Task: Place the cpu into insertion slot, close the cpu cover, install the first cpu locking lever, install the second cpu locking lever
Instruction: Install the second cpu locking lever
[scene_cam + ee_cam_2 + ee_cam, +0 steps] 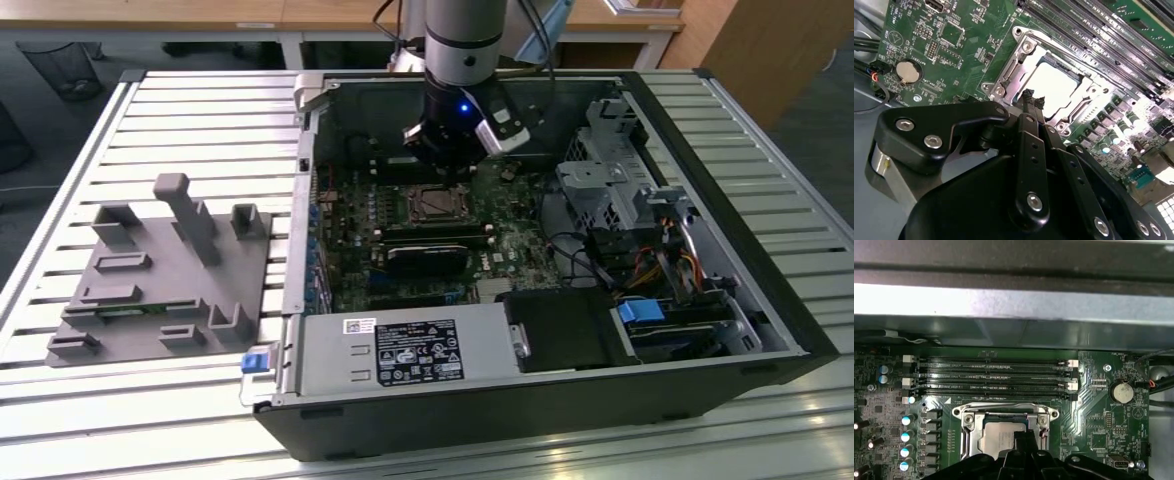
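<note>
Shut hand (1033,98) at cpu cover (1010,75) edge

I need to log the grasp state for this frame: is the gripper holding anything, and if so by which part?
Nothing is held. The gripper has its fingertips together with nothing between them, just above the cpu cover, which lies closed over the cpu.

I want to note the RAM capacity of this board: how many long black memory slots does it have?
4 memory slots, lying side by side as parallel rows in the first wrist view, between the cpu cover and the metal case wall. None look hidden there.
</note>
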Motion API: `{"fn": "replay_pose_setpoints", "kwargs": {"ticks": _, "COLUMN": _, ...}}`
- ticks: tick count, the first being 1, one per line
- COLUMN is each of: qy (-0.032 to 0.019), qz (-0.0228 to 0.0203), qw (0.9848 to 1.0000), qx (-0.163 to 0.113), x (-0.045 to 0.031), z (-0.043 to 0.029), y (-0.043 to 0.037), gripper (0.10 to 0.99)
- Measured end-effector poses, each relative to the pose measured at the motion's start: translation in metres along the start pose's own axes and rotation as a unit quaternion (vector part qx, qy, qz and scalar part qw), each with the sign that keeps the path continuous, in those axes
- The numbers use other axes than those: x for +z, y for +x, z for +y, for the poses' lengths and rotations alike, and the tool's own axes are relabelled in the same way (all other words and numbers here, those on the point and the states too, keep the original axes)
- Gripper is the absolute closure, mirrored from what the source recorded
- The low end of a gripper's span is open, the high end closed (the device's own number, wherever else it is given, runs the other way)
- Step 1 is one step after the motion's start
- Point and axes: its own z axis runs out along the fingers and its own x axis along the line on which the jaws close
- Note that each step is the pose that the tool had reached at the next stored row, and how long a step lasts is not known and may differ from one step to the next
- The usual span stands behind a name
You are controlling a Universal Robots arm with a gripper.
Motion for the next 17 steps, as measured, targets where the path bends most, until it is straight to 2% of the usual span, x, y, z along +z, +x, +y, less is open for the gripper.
{"fn": "replay_pose_setpoints", "kwargs": {"ticks": 4, "qy": 0.0000, "qz": 0.0000, "qw": 1.0000, "qx": 0.000, "x": -0.0023, "z": 0.0000, "y": -0.0001, "gripper": 0.980}}
{"fn": "replay_pose_setpoints", "kwargs": {"ticks": 9, "qy": 0.0000, "qz": 0.0000, "qw": 1.0000, "qx": 0.000, "x": -0.0104, "z": 0.0004, "y": -0.0004, "gripper": 0.980}}
{"fn": "replay_pose_setpoints", "kwargs": {"ticks": 11, "qy": 0.0000, "qz": 0.0000, "qw": 1.0000, "qx": 0.000, "x": -0.0115, "z": 0.0003, "y": -0.0005, "gripper": 0.980}}
{"fn": "replay_pose_setpoints", "kwargs": {"ticks": 17, "qy": 0.0000, "qz": 0.0000, "qw": 1.0000, "qx": 0.000, "x": -0.0118, "z": -0.0061, "y": -0.0003, "gripper": 0.980}}
